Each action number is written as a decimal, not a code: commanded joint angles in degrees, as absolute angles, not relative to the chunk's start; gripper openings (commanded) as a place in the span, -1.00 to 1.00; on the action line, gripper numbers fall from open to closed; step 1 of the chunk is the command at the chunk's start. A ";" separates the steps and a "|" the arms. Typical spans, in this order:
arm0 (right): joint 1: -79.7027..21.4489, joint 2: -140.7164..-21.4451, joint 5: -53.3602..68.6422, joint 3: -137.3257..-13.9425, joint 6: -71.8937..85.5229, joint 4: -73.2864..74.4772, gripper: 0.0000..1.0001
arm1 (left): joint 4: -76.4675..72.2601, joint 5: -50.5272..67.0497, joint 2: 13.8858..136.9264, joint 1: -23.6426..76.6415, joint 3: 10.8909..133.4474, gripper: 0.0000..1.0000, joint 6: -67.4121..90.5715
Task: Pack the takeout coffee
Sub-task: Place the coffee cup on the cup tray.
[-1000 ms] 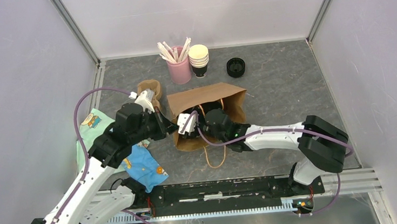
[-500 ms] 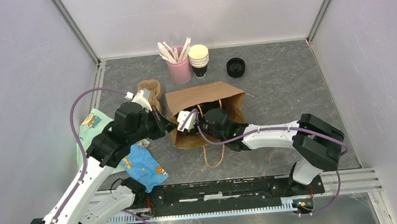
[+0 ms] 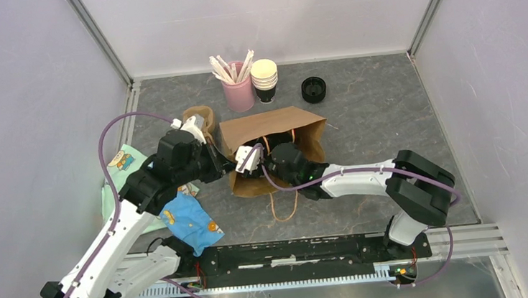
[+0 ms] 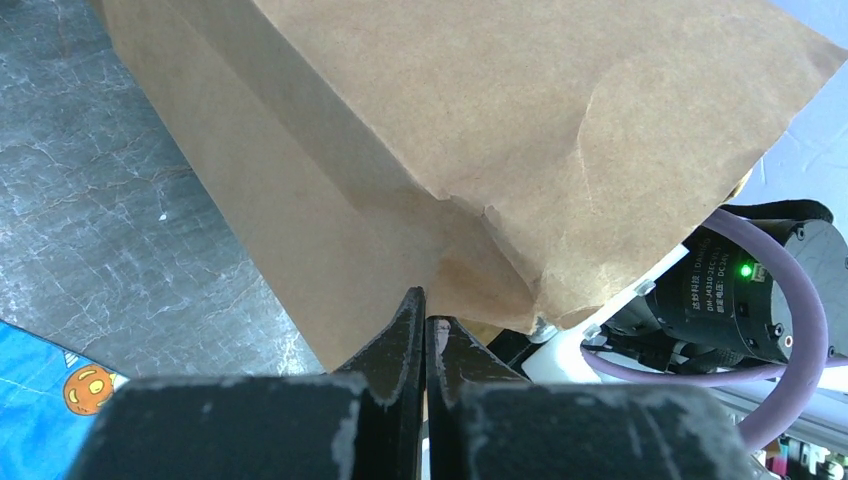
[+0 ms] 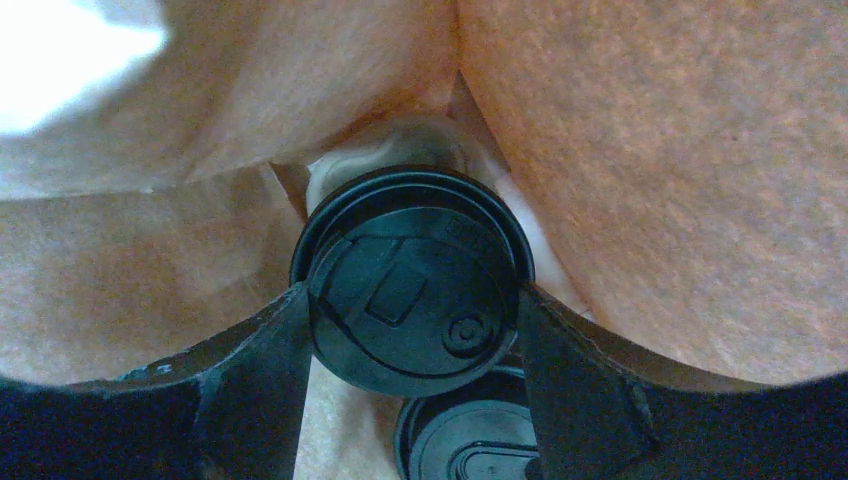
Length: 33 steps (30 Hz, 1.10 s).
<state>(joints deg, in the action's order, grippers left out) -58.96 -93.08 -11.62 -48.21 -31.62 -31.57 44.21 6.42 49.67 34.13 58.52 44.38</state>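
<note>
The brown bag lies on its side on the grey table, mouth and handles toward me. My right gripper is inside the bag, shut on the takeout coffee, whose round black lid faces the camera. A second black-lidded cup lies just below it in the bag. In the top view my right wrist reaches into the bag's mouth and the cup is hidden. My left gripper is shut on the bag's paper edge, at the bag's left side.
At the back stand a pink cup of stirrers, a stack of lidless cups and a stack of black lids. A brown crumpled item lies left of the bag. Blue and green cloths lie under my left arm.
My left gripper has stayed almost still with the bag's edge. My right wrist has moved slightly farther into the bag.
</note>
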 commanded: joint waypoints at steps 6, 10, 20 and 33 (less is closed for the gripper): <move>-58.68 -85.58 -9.06 -48.78 -25.81 -20.37 -1.00 | 41.87 8.78 48.66 34.02 60.27 -0.84 46.49; -58.70 -84.85 -9.15 -47.68 -24.52 -20.40 -1.00 | 42.29 6.86 47.64 34.09 59.69 -0.38 47.30; -58.27 -86.02 -9.10 -48.73 -24.82 -19.70 -1.00 | 57.83 -6.73 55.66 34.02 84.62 0.53 36.54; -56.79 -86.00 -7.99 -50.19 -24.43 -19.64 -1.00 | 53.11 7.63 88.14 14.57 94.34 0.30 31.87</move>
<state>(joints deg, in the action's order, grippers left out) -57.21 -86.19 -9.04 -48.27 -25.71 -18.02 57.10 -0.47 79.53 17.98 95.13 36.01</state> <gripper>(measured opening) 0.732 0.653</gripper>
